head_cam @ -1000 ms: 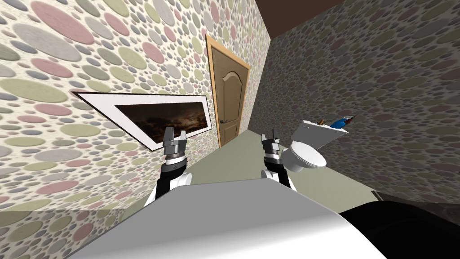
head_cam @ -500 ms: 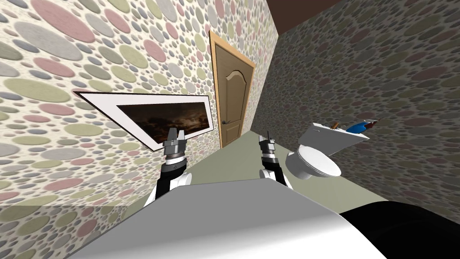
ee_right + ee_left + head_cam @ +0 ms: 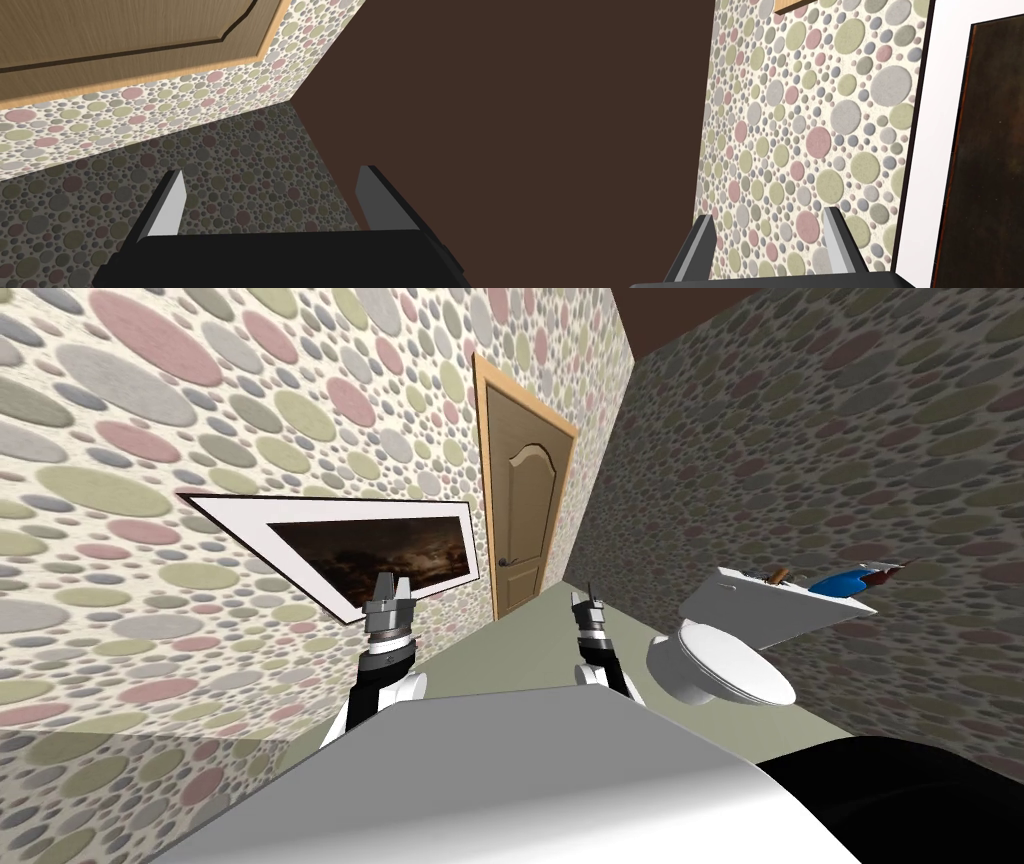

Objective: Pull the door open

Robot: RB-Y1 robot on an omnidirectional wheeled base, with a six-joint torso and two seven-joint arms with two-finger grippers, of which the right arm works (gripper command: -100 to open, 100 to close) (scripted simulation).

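Dotted-wallpaper bathroom, brown door (image 3: pixel 525 523) shut ahead; my view has swung slightly (toilet (image 3: pixel 730 666) now sits further right). Left gripper (image 3: pixel 393 582) and right gripper (image 3: pixel 583 596) both have fingers spread apart.

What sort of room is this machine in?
Most likely a small bathroom: a white toilet stands by the right wall with small items on its tank, a shut brown door lies ahead, and spotted wallpaper covers the walls.

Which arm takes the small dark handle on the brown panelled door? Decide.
Probably right: the open right gripper faces the brown panelled door; the open left gripper faces spotted wall. Both are far from the small dark handle.
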